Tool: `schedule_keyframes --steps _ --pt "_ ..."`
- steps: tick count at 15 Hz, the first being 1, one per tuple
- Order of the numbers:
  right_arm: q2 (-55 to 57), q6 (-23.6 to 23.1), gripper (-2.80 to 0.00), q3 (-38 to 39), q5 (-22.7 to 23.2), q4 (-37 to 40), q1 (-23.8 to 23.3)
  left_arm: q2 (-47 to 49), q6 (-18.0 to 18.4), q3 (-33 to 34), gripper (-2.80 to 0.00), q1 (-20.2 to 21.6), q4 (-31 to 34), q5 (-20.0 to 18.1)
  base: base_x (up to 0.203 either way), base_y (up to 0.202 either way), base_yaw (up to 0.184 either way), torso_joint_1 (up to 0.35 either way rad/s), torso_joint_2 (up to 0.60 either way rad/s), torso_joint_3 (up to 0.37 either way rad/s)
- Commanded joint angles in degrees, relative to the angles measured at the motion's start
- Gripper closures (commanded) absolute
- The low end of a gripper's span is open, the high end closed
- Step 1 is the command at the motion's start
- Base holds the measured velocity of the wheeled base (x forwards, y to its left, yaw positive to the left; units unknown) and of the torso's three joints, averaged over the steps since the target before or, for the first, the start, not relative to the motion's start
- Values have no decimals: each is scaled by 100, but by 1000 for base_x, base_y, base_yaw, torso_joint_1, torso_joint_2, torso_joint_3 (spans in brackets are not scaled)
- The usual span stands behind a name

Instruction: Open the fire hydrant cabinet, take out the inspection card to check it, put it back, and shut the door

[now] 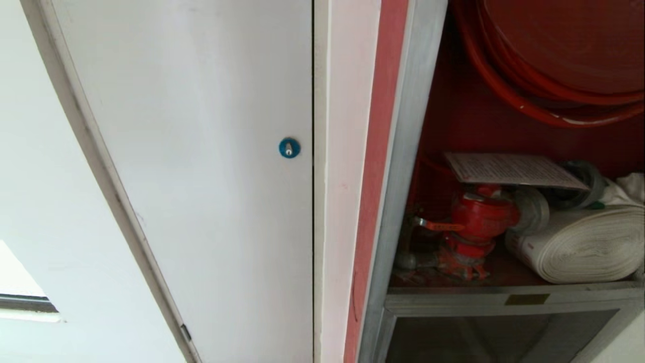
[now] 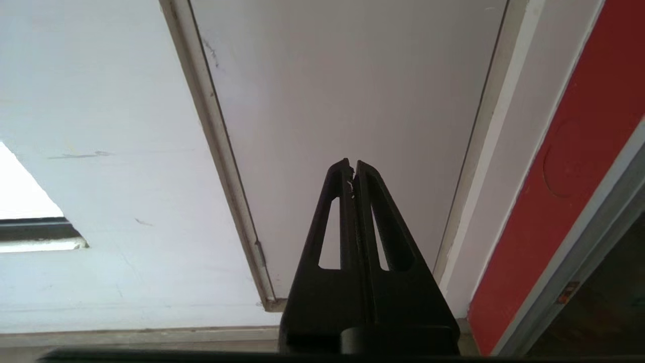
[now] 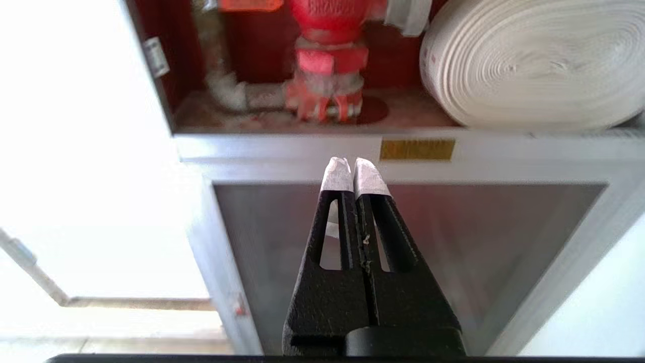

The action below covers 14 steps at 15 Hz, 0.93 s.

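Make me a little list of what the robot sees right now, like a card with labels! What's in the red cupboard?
cabinet: fire hydrant cabinet, open, red inside
card: inspection card lying flat on top of the red valve
hose: rolled white hose on the shelf beside the valve
reel: red hose reel above
next door: white panel with a blue round lock
left gripper: shut, empty, facing the white panel
right gripper: shut, empty, in front of the lower glass pane
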Motion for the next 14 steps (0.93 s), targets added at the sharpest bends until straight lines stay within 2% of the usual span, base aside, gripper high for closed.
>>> schedule_keyframes --steps 1,14 --pt "0 0 0 9 -1 3 1 5 -26 70 0 0 -1 25 -198 0 0 2 7 2" --pt "0 0 0 9 0 -5 1 5 -27 70 0 0 -1 25 -197 0 1 0 4 1"
